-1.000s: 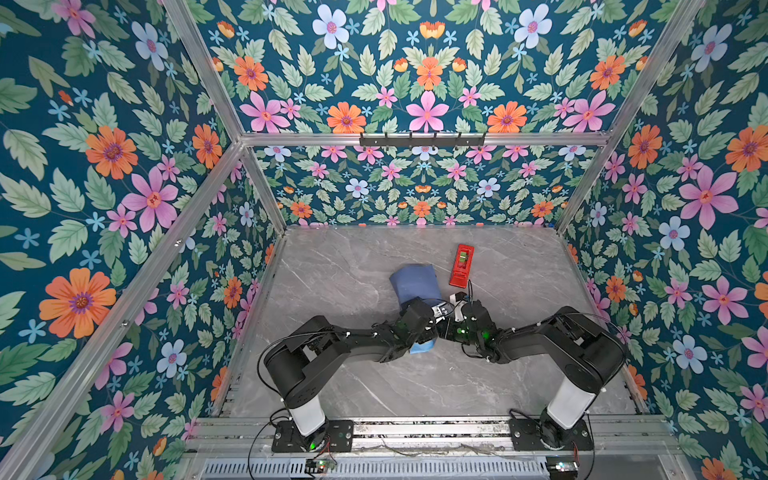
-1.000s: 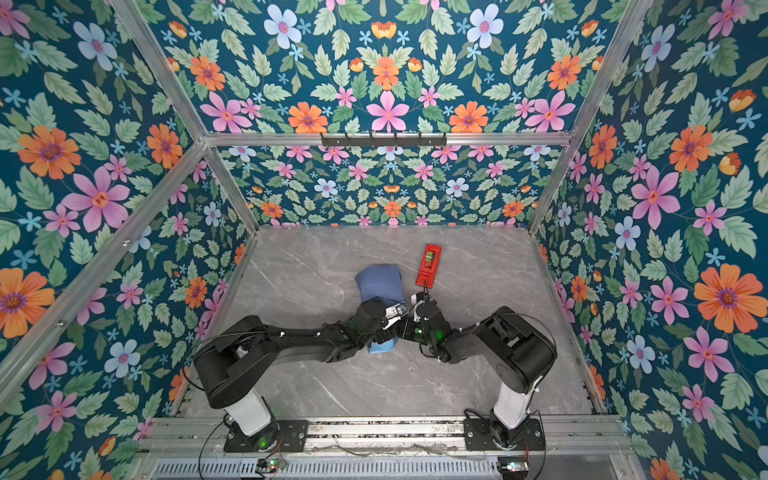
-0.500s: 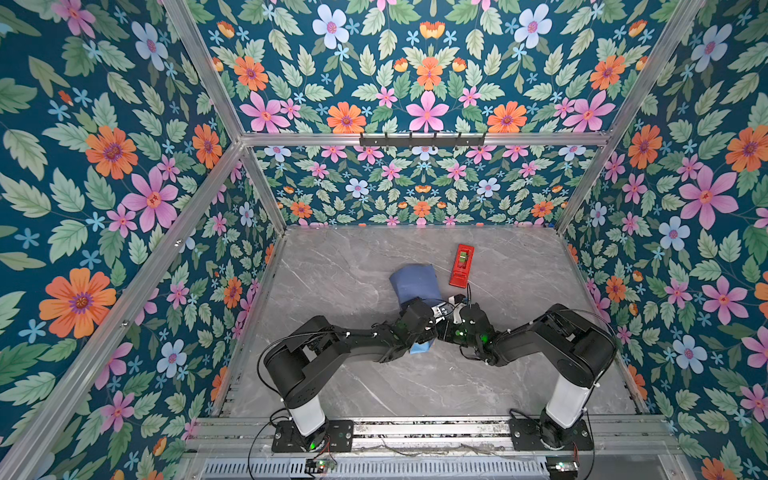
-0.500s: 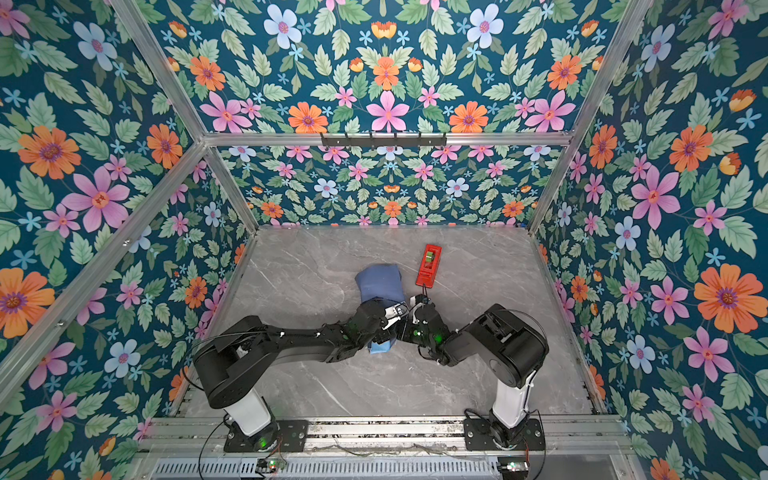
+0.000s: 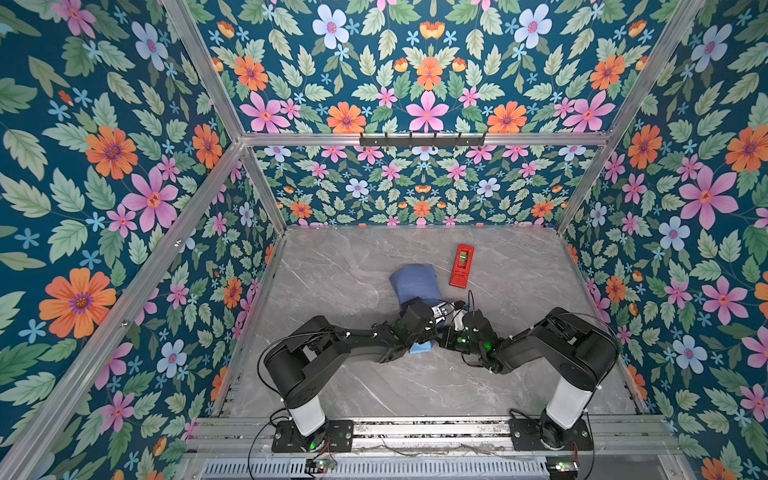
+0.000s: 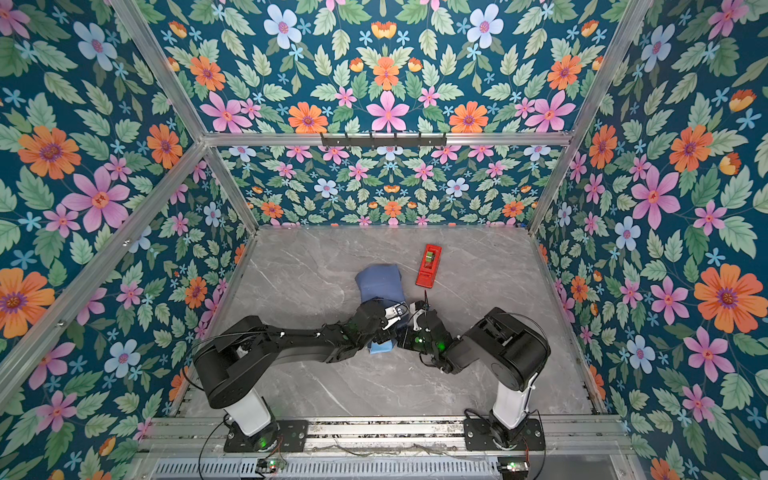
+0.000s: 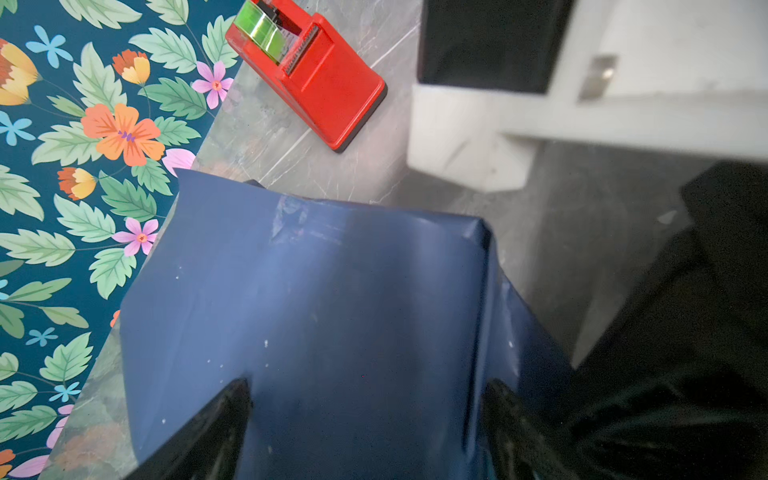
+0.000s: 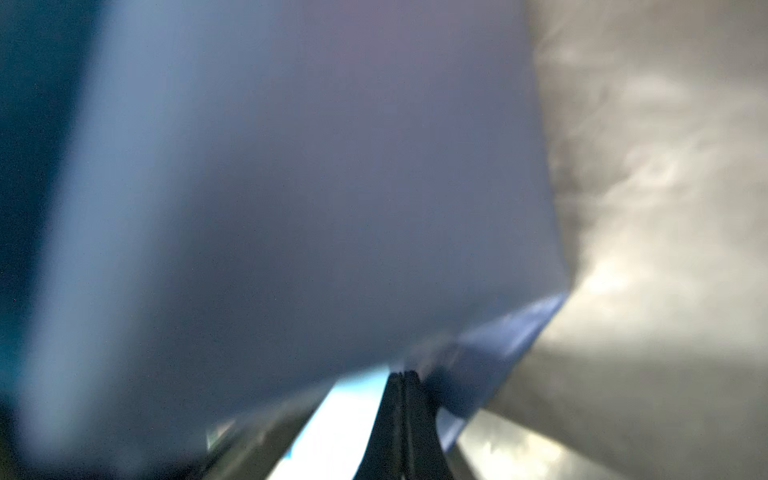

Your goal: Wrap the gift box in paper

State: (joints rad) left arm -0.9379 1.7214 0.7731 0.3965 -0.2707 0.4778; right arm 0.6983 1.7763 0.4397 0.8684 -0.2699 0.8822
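Well, the paper (image 5: pixel 413 282) sits near the middle of the grey, marble-veined counter (image 5: pixel 332 374), folded into a boxy bundle with its darker slate-blue face outward. In the left wrist view the sheet (image 7: pixel 332 311) is smooth and faintly glossy, with a crumpled scuff near one edge and a squared corner where it bends down. The gift box is hidden under the wrapping, so only its blocky shape shows. A scrap of the lighter blue face peeks out beneath the left arm in both top views.

The left tool (image 7: pixel 368 390) is spread wide, its matte black fingers (image 7: pixel 216 428) lying over the top of the bundle. The right tool (image 8: pixel 401 374) is pressed together, pinching the paper's edge in a blurred close view.

A glossy red plastic tape dispenser (image 5: pixel 461 266) with a green roll lies just beside the bundle, apart from it.
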